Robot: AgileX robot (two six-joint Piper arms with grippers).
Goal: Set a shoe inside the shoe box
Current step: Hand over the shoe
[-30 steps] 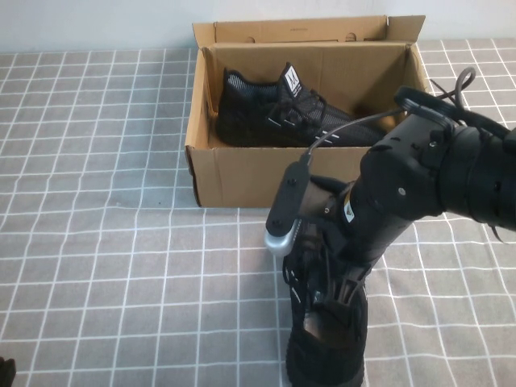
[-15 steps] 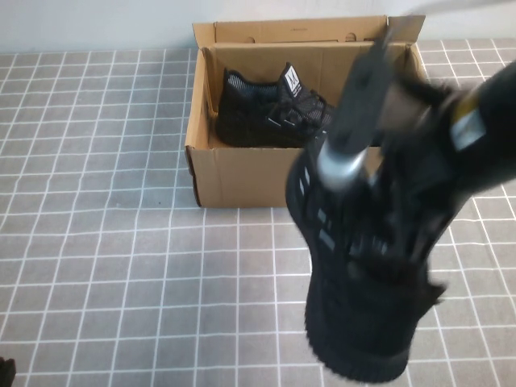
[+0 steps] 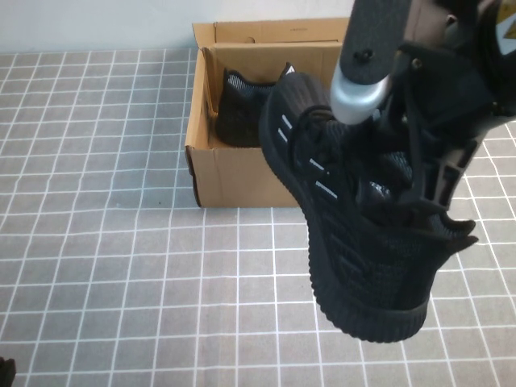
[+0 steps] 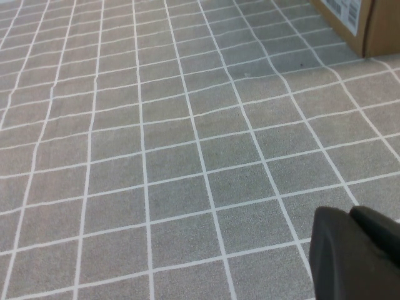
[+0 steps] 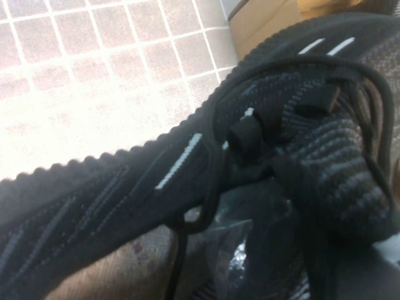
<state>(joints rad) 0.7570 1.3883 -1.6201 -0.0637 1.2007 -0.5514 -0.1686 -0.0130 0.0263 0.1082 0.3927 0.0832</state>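
Shoe [image 3: 355, 234] lifted clear of the tiled surface [image 3: 105, 258], hanging in front of the shoe box [image 3: 234, 173], right claw [image 3: 419, 181] pinching it at the collar, second shoe [image 3: 242, 113] inside the box, left claw [image 4: 356, 256] low over the surface away from the box, its spread impossible to tell.

A grey tablecloth [image 3: 105, 242] with a grid of thin white lines covers the table. The shoe box [image 3: 234, 173] sits directly on it toward the far edge, brown cardboard, lid flap folded back and open at the top. The left gripper [image 4: 356, 256] hangs just above the cloth, near the robot's side. The right gripper [image 3: 411, 193] is raised above the cloth in front of the box, clamped on a shoe [image 3: 355, 234] that touches nothing below.
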